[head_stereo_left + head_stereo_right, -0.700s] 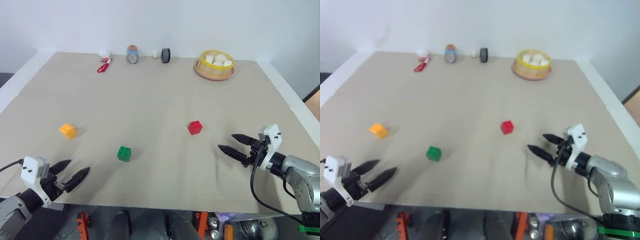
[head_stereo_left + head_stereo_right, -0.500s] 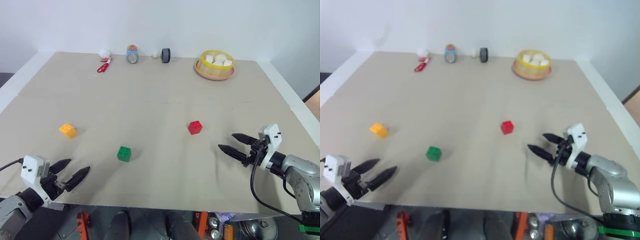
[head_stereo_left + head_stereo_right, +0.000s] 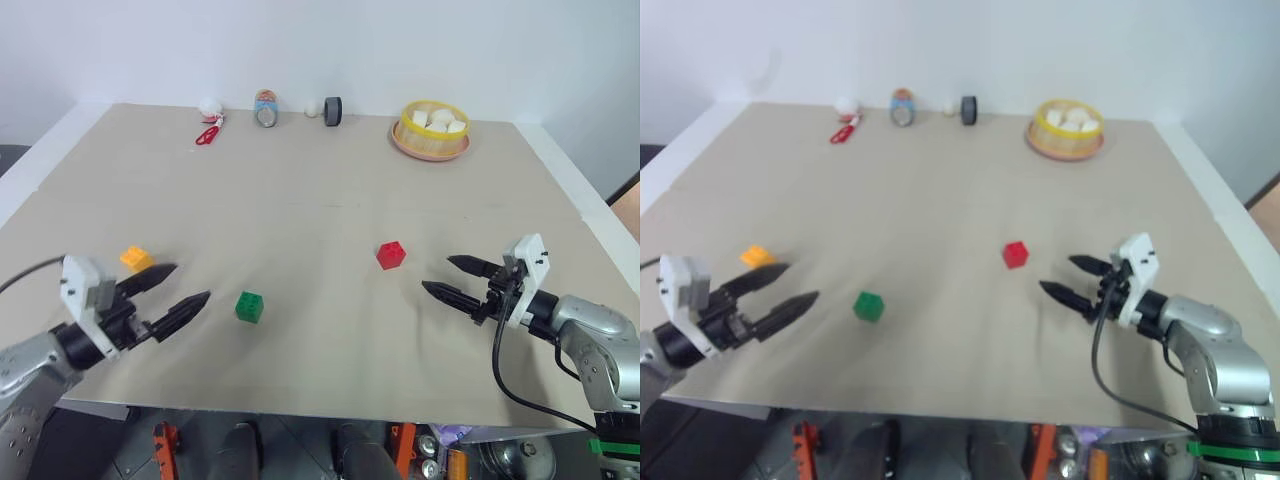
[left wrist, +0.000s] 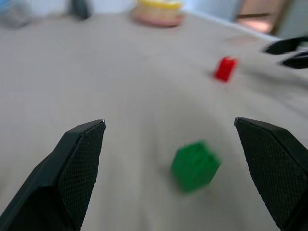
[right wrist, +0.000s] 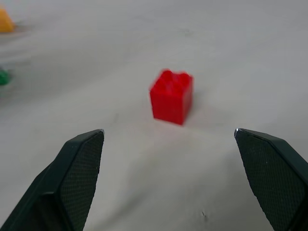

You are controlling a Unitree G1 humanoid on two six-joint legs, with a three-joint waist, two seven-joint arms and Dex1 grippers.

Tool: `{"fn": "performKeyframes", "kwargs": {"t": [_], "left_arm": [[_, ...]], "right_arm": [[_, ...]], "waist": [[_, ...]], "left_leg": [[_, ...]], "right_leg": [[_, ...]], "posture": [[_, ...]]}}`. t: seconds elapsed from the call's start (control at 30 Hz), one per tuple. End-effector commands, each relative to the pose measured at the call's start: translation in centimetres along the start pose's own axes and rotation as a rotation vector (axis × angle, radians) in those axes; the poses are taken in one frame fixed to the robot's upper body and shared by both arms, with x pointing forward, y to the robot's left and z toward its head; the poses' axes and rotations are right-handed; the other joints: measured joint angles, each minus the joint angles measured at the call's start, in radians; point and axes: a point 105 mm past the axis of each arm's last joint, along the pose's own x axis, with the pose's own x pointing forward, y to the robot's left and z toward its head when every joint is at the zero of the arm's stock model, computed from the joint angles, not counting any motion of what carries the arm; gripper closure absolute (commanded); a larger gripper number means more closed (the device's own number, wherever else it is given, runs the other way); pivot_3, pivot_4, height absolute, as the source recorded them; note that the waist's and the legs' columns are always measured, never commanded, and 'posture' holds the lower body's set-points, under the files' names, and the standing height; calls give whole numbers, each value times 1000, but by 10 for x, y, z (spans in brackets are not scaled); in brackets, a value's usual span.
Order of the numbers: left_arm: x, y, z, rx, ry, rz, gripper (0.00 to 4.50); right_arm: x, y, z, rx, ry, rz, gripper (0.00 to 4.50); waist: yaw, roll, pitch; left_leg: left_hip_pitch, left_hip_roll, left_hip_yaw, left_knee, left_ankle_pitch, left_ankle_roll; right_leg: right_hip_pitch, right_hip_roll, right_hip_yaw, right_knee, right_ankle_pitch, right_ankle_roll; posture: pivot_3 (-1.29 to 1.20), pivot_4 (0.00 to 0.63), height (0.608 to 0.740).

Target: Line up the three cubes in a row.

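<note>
Seemingly light, rigid and slick, the red cube (image 3: 391, 255) wants our released right pincer (image 3: 458, 279) clamping flat opposite sides below its studs.

Soft, even light falls from overhead across the pale table (image 3: 320, 200), leaving only faint, short shadows under the small things on it and no glare. The left eye view is fairly crisp, while the right eye view looks hazier and washed out, with the far row of items softened. In the left wrist view the green cube (image 4: 194, 166) is smeared, probably by motion, and the background beyond it is out of focus, whereas the red cube (image 5: 172, 96) in the right wrist view is only slightly soft, with the things at that picture's edge blurred.
</note>
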Motion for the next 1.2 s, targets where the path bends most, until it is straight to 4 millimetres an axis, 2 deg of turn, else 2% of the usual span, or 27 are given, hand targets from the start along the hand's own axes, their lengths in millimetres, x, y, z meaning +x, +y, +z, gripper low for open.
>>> {"fn": "performKeyframes", "kwargs": {"t": [0.03,0.23,0.33,0.43,0.63,0.77,1.07,1.2], "left_arm": [[19,-17,10,55,0,-141,51],[46,-28,13,108,-1,-279,51],[55,-34,7,133,25,-332,51],[61,-37,2,147,47,-366,51],[70,-36,0,158,47,-393,51],[73,-35,0,152,38,-403,51],[76,-37,2,142,11,-403,51],[76,-38,2,138,5,-399,51]], "right_arm": [[7,-5,0,-41,-8,-24,0],[17,-25,-11,-94,13,-174,0],[21,-24,-12,-94,2,-216,0],[27,-12,-16,-62,-11,-214,0],[34,25,-27,-5,-4,-129,0],[40,34,-31,-6,9,-120,0],[49,15,-24,-9,-16,-239,0],[54,13,-20,-9,-27,-241,0]], "waist": [[0,0,0],[0,0,0],[0,0,0],[0,0,0],[0,0,0],[-1,0,0],[0,0,0],[0,0,0]], "left_leg": [[0,0,0,0,0,0],[-1,0,0,-2,0,0],[-1,0,-1,-2,0,0],[-1,1,-1,-2,0,0],[-1,1,-3,-2,0,0],[-1,1,-3,0,1,1],[-1,1,-3,0,2,1],[-1,1,-3,0,2,1]], "right_leg": [[0,0,0,0,0,0],[-1,1,0,0,-1,1],[0,2,0,1,0,3],[0,3,0,1,1,6],[0,4,0,2,-1,2],[1,3,0,2,0,2],[1,4,0,2,1,2],[1,4,0,2,1,2]], "posture": [[0,150,740],[0,150,740],[0,150,740],[0,150,740],[0,150,740],[0,150,740],[0,150,740],[0,150,740]]}}
